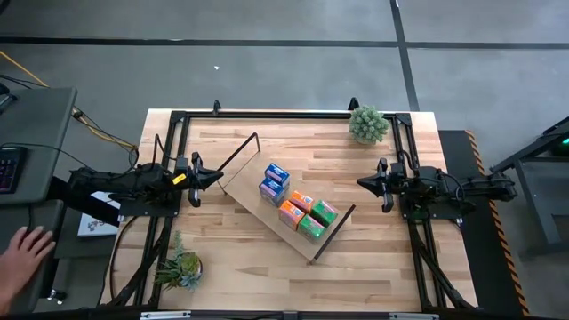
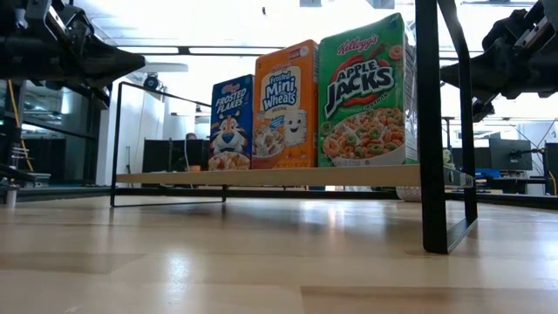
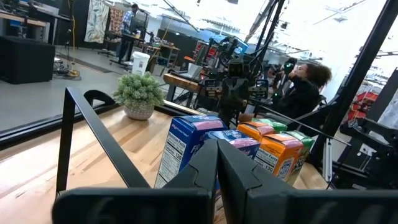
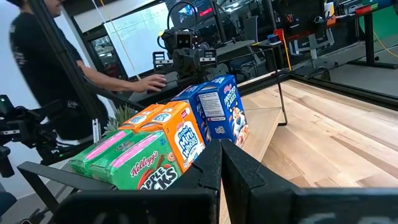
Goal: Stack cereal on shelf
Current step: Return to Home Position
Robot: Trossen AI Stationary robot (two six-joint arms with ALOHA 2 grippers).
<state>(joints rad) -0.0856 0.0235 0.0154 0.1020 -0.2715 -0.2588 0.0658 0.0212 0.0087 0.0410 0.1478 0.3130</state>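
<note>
Neatly upright in a row, small blue, orange and green cardboard cereal boxes (image 1: 298, 203) on the long light-wood shelf (image 1: 242, 185) with black wire ends, lying diagonally across the striped wooden table (image 1: 249, 267). Flanked by the left hand (image 1: 217, 175) just off the blue end and the right hand (image 1: 361, 182) off the green end, both pinched shut and empty, about equally near. Two deep from above; only three fronts from the low view.
</note>
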